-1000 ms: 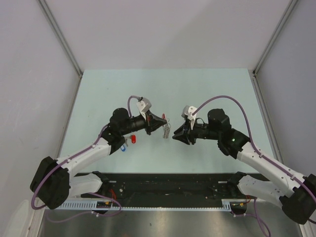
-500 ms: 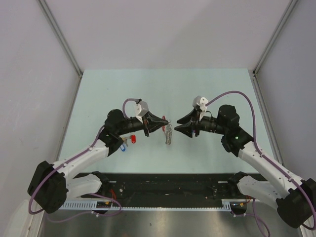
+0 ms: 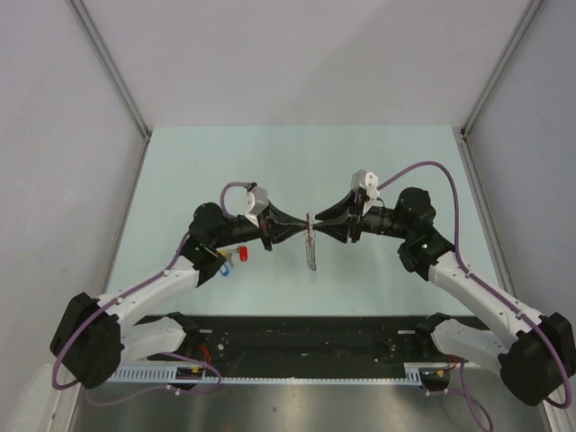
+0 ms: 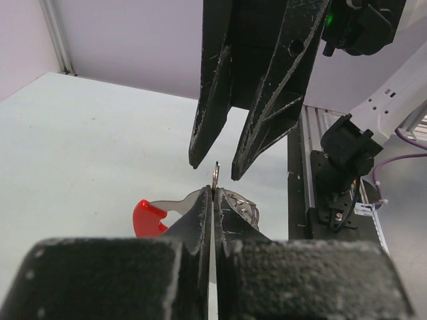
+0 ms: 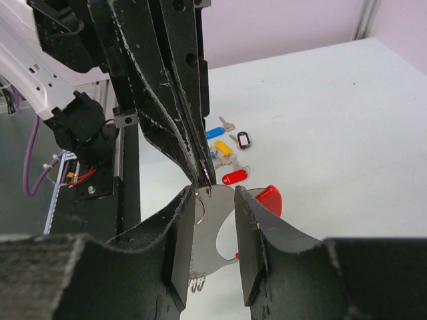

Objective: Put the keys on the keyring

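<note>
Two pincers meet: my left pincer (image 4: 212,197) clamps the keyring (image 4: 148,217); my half-open right pincer (image 5: 212,200) could knock it loose.

No text, no labels — nothing legible

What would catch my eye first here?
Above mid-table, the left claw pinches a keyring, its grey chain dangling, nose to nose with the right claw, which stands open around its top. Coloured keys lie on the table further left.
</note>
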